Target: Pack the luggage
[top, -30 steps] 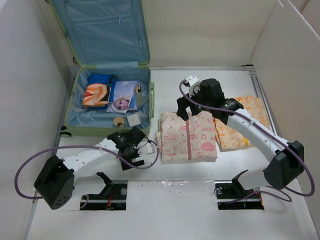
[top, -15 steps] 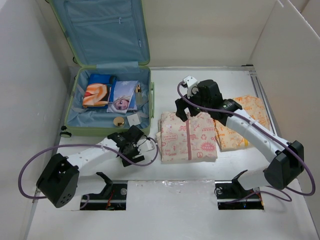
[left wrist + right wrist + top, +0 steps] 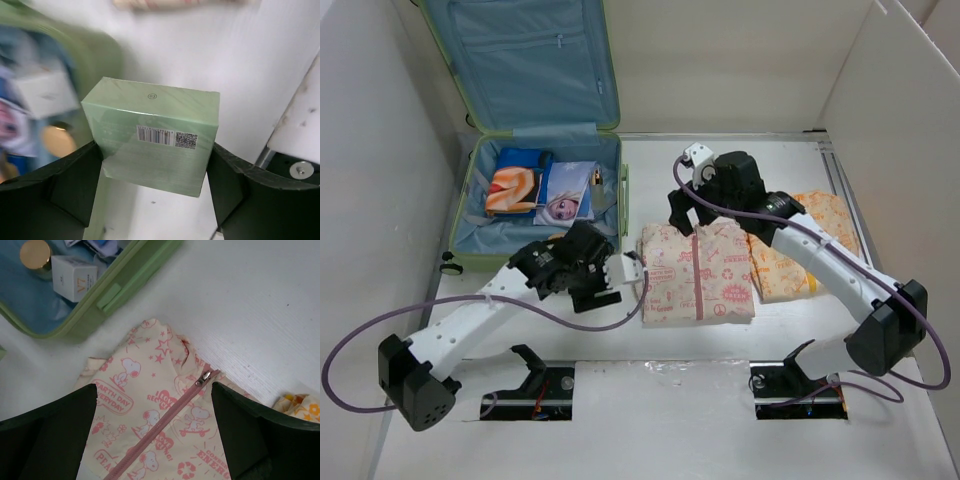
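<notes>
The left arm (image 3: 470, 315) and right arm (image 3: 825, 262): white links, black joint housings, black fingers (image 3: 65, 190), looping purple cables (image 3: 947, 365), one silver screw (image 3: 299, 170).

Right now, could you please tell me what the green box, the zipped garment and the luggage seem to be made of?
The green box: probably cardboard under glossy film; sheen, sharp edges, printed barcode. The zipped garment: soft matte printed fabric, creased; puller looks metal. The luggage: seemingly hard plastic rim, light blue fabric lining.

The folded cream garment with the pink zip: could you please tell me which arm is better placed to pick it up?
Right, likely. The right gripper hovers open over the collar of the cream garment; the left gripper holds a green box beside the luggage.
</notes>
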